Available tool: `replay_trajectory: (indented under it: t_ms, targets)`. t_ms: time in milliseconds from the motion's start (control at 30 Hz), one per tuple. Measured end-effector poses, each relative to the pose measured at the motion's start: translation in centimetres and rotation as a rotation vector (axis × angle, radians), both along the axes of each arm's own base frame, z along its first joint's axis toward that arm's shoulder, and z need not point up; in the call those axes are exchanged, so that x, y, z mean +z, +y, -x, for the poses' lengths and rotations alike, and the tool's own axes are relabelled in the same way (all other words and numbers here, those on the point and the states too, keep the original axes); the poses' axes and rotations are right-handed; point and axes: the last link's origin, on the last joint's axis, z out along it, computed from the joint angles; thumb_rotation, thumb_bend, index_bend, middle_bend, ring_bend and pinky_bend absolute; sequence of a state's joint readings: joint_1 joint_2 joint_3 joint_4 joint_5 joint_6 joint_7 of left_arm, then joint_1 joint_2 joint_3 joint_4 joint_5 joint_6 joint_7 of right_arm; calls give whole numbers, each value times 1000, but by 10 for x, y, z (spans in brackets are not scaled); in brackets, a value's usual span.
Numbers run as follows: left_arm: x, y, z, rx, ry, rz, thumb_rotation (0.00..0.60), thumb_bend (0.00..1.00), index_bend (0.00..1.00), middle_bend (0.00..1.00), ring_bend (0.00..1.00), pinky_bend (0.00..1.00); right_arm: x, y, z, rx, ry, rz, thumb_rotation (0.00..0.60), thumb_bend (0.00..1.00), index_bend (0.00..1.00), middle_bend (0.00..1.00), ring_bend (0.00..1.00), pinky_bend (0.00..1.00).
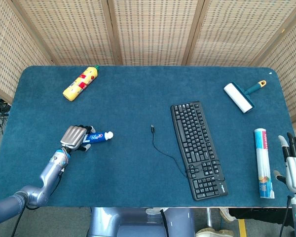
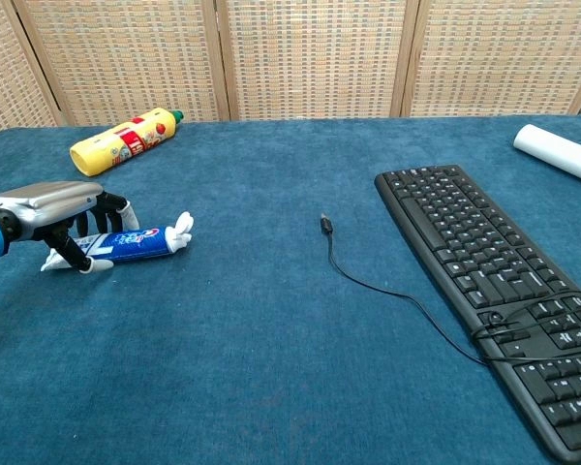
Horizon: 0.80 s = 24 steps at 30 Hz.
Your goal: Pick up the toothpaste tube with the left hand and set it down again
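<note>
keyboard (image 1: 199, 150), yellow bottle (image 1: 80, 83) (lying flat), lint roller (image 1: 240, 96)

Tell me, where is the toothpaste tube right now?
The toothpaste tube lies flat on the table's left side in the head view, under the fingers of the left hand, nearer than the yellow bottle and left of the keyboard.

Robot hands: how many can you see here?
2. The left robot hand is at the table's left, over the flat end of the blue-and-white toothpaste tube. The right robot hand is at the table's right edge, beside the white-and-blue roll.
</note>
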<state>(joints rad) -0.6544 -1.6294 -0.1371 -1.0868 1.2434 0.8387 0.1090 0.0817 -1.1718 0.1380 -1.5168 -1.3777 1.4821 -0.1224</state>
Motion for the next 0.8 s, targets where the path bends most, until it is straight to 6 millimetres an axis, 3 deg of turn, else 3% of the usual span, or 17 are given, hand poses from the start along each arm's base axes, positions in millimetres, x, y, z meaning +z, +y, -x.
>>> replay_trajectory:
  t_ms: [200,367,800]
  targets:
    - [-3,0,3,11,7,-3,600,345,410,456,392,442,0,0,0,-1,-3,0,600,0,0,0,0,0]
    - [-3,0,2,15,-6,-21,600,532,531,540,449,493,0,0,0,-1,-5,-2,600,0,0,0,0,0]
    - [14,0,-4,-62,-67,-101,600,547,605,588,474,509,-2,0,-2,9,-18,-12,600,0,0,0,0,0]
